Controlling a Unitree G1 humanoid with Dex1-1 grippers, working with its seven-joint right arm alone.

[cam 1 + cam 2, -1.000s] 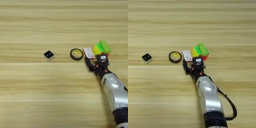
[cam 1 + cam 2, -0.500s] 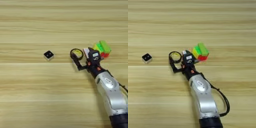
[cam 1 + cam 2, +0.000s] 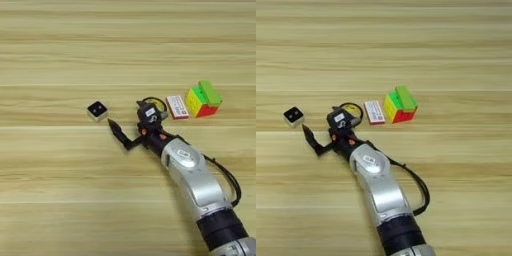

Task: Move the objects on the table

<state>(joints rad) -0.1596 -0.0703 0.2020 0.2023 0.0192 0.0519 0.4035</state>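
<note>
Right end effector (image 3: pixel 129 122) sits just left of centre in the left eye view, reaching in on the silver forearm (image 3: pixel 195 177) from the lower right corner. One black finger (image 3: pixel 116 131) sticks out low and to the left, its tip lying near the counter surface; the other finger is up by the black head of the wrist, well apart from the first, so the fingers are spread wide and nothing is between them.

Going left to right along the middle row: the white cube with black two-dot top (image 3: pixel 97 110) stands left of centre, just up and left of the outstretched fingertip, a sliver of bare wood showing between them. Next, the black-yellow tape ring (image 3: pixel 156 103) lies flat, partly covered by the wrist in front of it. Just right of that, the white-red flat box (image 3: pixel 176 107) lies flat on the wood. Beside it the multicoloured puzzle cube (image 3: pixel 198 103) shows yellow and red sides, with the bright green bar (image 3: pixel 210 92) resting on top of it. All of it sits on the counter (image 3: pixel 60 200), pale wood with planks running across the frame.
</note>
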